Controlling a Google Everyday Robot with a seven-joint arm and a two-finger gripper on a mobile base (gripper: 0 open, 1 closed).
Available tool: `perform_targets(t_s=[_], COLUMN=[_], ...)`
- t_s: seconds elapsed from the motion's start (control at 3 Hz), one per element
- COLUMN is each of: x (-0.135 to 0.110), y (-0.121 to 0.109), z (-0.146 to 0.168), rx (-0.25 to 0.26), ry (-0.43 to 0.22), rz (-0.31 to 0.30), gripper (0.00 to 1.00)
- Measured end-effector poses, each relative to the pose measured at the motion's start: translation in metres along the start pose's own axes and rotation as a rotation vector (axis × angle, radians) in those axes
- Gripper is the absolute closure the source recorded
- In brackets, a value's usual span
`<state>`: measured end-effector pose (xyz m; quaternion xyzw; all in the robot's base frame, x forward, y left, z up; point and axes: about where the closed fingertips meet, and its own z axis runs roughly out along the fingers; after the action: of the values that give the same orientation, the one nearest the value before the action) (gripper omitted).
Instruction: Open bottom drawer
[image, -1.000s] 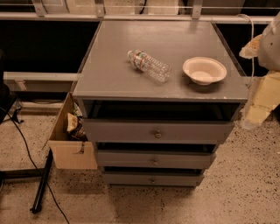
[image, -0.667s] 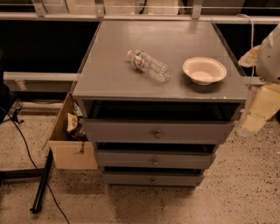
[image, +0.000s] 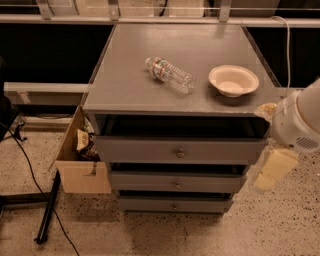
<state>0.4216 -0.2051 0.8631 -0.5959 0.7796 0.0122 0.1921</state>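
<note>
the step in hand is the approach. the white-and-yellow gripper (image: 274, 171) hangs to the right of the grey metal cabinet (image: 150, 95), level with its middle drawer front and apart from it; whether it is spread or closed i cannot tell. the bottom drawer (image: 145, 204), a slim grey front nearest the floor with a small round metal knob (image: 174, 206), looks not yet pulled. the next move likely calls for dropping lower and swinging left to that knob. since the earlier frame the gripper has come down and slightly leftward.
</note>
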Motion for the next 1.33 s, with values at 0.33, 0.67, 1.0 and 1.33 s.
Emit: perform_targets(t_s=[0.33, 0.67, 1.0, 1.33], x=[0.016, 0.016, 0.023, 0.036], y=[0.018, 0.018, 0.024, 0.037], z=[0.053, 0.053, 0.07, 0.107], rx=[-0.014, -0.014, -0.037, -0.073], ry=[-0.022, -0.022, -0.021, -0.043], rz=[0.013, 0.013, -0.001, -0.003], gripper=[0.0, 0.0, 0.0, 0.0])
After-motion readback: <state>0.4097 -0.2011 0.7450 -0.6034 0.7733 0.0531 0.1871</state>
